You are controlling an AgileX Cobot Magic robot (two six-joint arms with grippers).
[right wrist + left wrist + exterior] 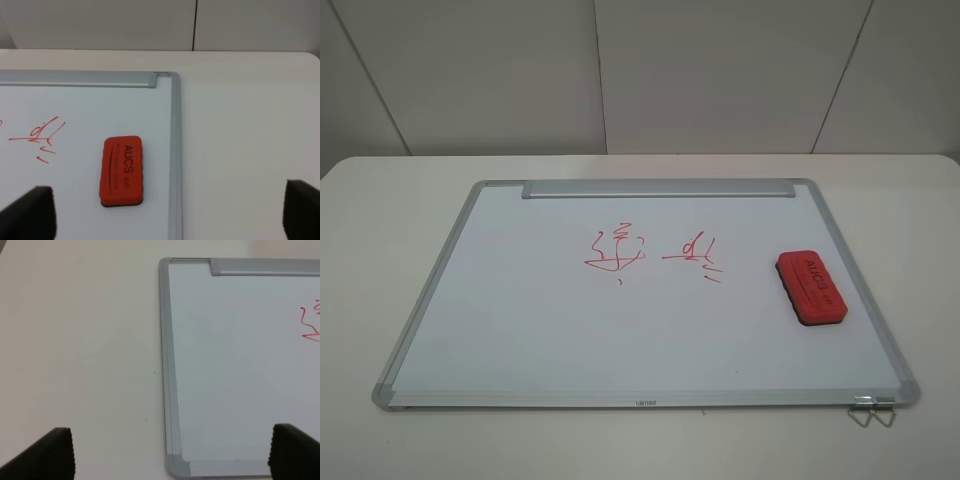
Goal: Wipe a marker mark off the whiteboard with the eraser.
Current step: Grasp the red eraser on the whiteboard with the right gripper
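1. Whiteboard (520, 330): lies flat on the white table (380, 200). Its silver tray strip (660, 188) runs along the far edge. A wire clip (872, 410) sits at the near right corner of the board.

2. Marker mark (615, 250): red, on the board surface near its middle, somewhat closer to the tray strip edge than to the near edge. Its small separate tick lies just nearer than the main scribble. A narrower red scribble (695, 258) lies just to its right, apart from it.

3. Eraser (810, 288): rests on the board close to the right edge, felt base down, lettering up. It is clear of both scribbles; the narrower scribble lies between it and the marker mark.

4. Left claw (172, 455): released, fingers spread wide, nothing between them. The left edge of the board and its near left corner cap lie below the gap.

5. Right claw (167, 212): released, fingers spread wide, empty. The eraser (122, 171) lies ahead of the fingers, touching neither. The right edge of the board passes below the gap.
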